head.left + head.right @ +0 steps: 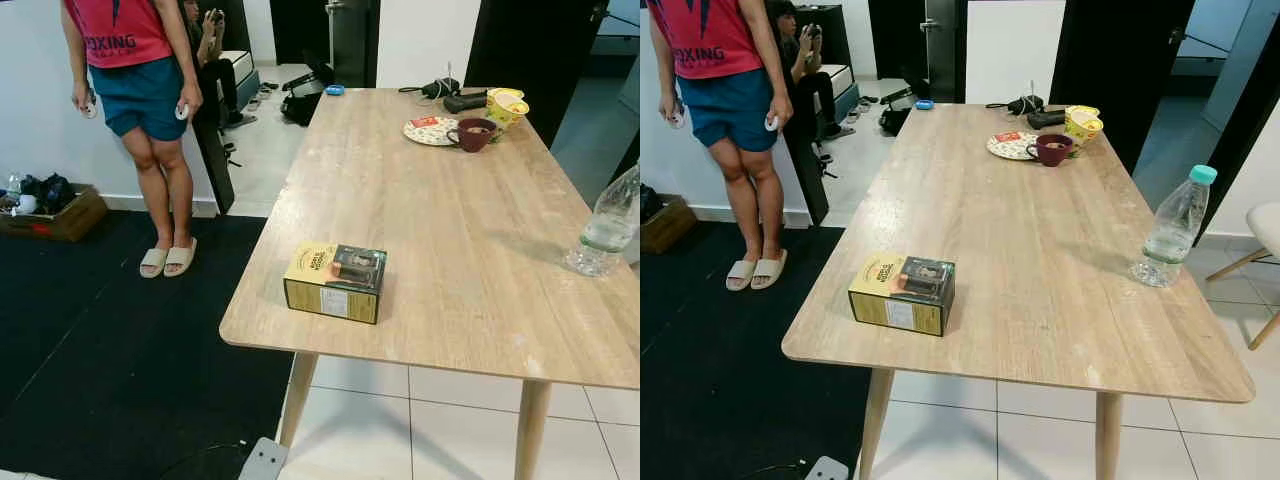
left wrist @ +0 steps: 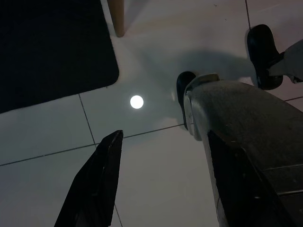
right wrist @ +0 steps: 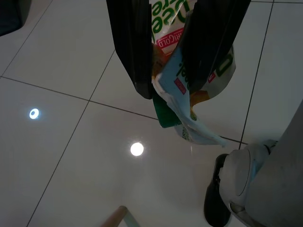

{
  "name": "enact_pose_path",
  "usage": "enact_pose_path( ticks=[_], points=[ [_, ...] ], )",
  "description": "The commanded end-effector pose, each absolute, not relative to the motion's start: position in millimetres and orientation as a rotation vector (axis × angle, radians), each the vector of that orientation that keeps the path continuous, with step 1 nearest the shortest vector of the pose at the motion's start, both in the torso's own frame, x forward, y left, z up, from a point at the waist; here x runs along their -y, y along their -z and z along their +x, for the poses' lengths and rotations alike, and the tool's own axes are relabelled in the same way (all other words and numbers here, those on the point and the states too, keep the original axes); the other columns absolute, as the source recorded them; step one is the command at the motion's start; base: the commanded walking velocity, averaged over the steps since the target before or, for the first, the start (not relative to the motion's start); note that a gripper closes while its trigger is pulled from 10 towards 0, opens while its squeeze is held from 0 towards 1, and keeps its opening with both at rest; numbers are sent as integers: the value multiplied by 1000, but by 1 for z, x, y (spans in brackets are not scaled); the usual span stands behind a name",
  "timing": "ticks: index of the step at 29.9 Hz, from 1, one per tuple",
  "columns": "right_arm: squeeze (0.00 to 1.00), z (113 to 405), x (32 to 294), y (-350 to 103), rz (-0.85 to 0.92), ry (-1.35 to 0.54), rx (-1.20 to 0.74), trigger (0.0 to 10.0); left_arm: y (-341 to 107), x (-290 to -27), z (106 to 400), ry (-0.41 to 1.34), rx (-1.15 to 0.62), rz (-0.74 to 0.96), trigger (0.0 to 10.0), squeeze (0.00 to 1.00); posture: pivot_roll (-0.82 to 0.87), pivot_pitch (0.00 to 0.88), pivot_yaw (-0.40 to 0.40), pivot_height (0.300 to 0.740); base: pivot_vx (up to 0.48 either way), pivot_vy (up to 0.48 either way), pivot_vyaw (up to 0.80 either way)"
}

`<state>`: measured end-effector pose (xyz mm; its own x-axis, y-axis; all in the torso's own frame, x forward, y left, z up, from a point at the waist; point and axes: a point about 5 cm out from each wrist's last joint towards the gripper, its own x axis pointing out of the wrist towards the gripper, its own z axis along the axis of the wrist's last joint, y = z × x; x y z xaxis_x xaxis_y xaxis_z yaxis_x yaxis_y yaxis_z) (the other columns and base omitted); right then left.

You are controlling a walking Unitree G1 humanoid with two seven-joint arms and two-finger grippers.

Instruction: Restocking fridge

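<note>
Table (image 1: 1040,240): box (image 1: 902,292) near-left, bottle (image 1: 1172,227) right. Right gripper (image 3: 170,71) pinches packet (image 3: 189,99); left gripper (image 2: 161,179) open. Crumpled packet could slip.

1. A box (image 1: 902,293) sits on the table (image 1: 1020,240) near its front-left corner.
2. A bottle (image 1: 1173,227) stands at the right edge.
3. A plate (image 1: 1011,146), mug (image 1: 1051,149) and cup (image 1: 1083,124) sit at the far end.
4. A person (image 1: 725,120) stands left of the table.
</note>
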<state>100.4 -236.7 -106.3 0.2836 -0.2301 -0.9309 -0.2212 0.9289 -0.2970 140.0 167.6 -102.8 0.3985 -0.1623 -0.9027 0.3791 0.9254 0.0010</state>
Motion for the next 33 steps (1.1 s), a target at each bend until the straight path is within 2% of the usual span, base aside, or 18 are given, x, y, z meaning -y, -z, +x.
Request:
enact_pose_path(
  ticks=[1,33],
  points=[
    [0,100,239,106,-429,-5,-1297,10000,106,-174,129,356,-1157,248,10000,0,12,0,-43,740,-368,0,0],
    [0,104,238,105,-436,-11,-1292,10000,106,-172,131,361,-1150,238,10000,0,14,0,-45,740,-461,0,0]
  ],
)
